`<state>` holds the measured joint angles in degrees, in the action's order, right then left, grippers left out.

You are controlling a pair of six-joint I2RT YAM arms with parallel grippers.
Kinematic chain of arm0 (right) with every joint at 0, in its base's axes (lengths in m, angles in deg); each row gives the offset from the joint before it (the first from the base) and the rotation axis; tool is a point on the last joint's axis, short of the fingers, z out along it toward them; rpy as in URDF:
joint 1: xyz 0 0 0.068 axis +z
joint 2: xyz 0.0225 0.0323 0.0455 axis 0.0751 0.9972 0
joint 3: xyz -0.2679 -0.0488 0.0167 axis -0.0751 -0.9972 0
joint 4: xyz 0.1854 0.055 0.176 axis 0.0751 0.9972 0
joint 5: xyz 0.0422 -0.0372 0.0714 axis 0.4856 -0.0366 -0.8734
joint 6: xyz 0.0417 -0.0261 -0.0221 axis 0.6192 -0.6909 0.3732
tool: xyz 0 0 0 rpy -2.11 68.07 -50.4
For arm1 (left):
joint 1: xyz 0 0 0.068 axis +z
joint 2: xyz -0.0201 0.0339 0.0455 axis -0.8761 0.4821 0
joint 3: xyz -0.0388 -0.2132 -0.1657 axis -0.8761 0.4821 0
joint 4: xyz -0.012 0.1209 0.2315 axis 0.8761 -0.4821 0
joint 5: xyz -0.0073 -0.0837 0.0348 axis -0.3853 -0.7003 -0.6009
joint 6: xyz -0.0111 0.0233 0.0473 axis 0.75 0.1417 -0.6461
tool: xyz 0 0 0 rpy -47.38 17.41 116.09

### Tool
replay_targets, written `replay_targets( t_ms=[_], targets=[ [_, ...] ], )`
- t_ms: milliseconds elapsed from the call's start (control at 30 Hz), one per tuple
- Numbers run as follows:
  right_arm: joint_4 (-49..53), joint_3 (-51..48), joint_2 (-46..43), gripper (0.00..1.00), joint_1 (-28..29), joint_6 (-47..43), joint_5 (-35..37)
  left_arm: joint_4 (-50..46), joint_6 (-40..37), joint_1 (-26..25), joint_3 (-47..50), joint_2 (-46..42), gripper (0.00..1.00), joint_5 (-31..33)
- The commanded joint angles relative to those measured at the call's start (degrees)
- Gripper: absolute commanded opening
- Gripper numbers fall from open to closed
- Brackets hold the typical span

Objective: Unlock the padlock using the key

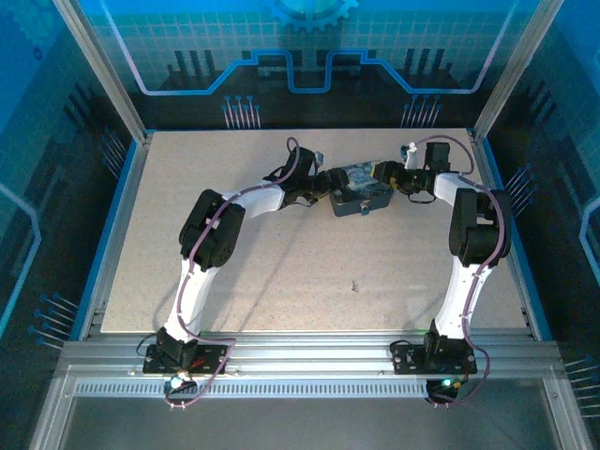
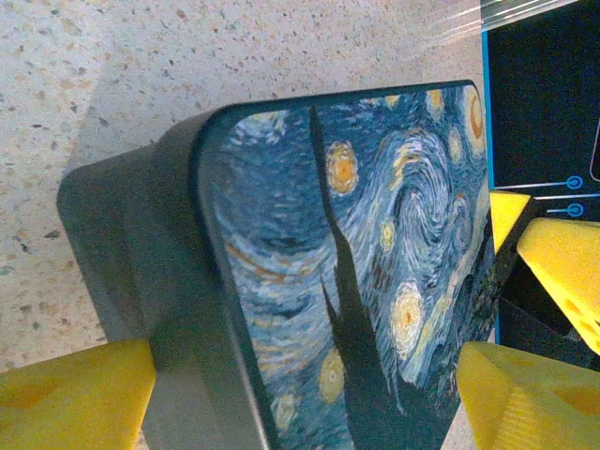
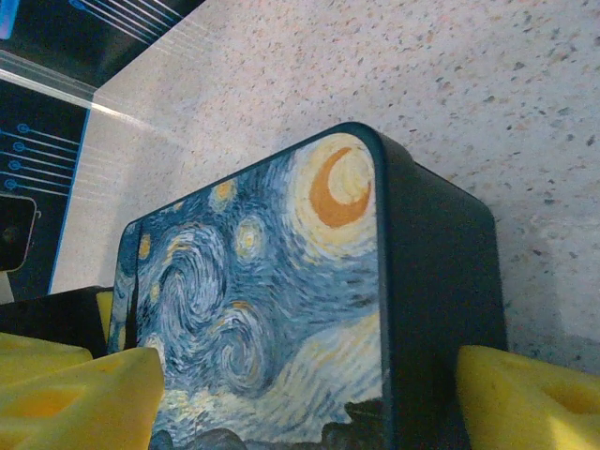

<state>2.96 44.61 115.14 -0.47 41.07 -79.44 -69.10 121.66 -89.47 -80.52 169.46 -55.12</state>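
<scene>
Yellow wedge-shaped fingers (image 2: pixel 75 398) of the left hand (image 2: pixel 305 384) sit closest to its wrist camera, at 7 and 5 o'clock. They are spread wide, with the rectangular blue metal tin (image 2: pixel 375 262), painted with yellow swirls, between them. The pads lie right at its walls; whether they press it I cannot tell. The right hand (image 3: pixel 309 398) is spread the same way. One yellow finger (image 3: pixel 534 398) sits at 5 o'clock beside the tin's dark side wall, and the other at 7 o'clock in front of the painted lid.

From above, the silver slotted rail (image 1: pixel 309 361) carrying both arm bases runs along 6 o'clock. Past it the pale speckled table (image 1: pixel 187 187) offers open room across its near half and out toward 9 o'clock. At 5 o'clock from the table's middle lies a tiny dark grey metal piece (image 1: pixel 355 285), well apart from the tin and both hands. It is too small to tell whether it is the key or the padlock.

The tin lies at 1 o'clock, the hands meeting it from 9 and 3 o'clock. A strip of open table runs behind it to the far edge. The right arm (image 1: pixel 473 225) stands near the blue-trimmed edge at 3 o'clock.
</scene>
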Motion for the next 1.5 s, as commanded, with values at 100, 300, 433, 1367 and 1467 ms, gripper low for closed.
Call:
replay_targets(
  t_ms=[100,300,433,1367,1467],
  targets=[
    [1.28,-5.34,-2.92,0.80,2.88,-0.03,-3.97,-0.53,-0.13,-0.36,-0.35,-0.90,0.85,-1.62],
    [-2.40,-13.49,-8.81,0.80,5.90,1.37,-2.95,0.75,-1.27,0.82,6.21,-5.83,0.85,-0.84],
    [-4.32,-18.19,-12.26,0.81,9.08,2.51,-1.47,2.22,-1.94,2.08,12.53,-10.24,0.85,-0.30],
    [20.17,-30.48,-43.44,0.82,21.95,-0.34,27.85,-2.49,-6.31,8.60,40.87,-41.89,0.99,8.85],
    [25.03,-32.87,-47.56,0.82,25.93,0.47,29.81,-3.11,-5.82,6.37,44.04,-45.58,0.99,8.92]
  ],
)
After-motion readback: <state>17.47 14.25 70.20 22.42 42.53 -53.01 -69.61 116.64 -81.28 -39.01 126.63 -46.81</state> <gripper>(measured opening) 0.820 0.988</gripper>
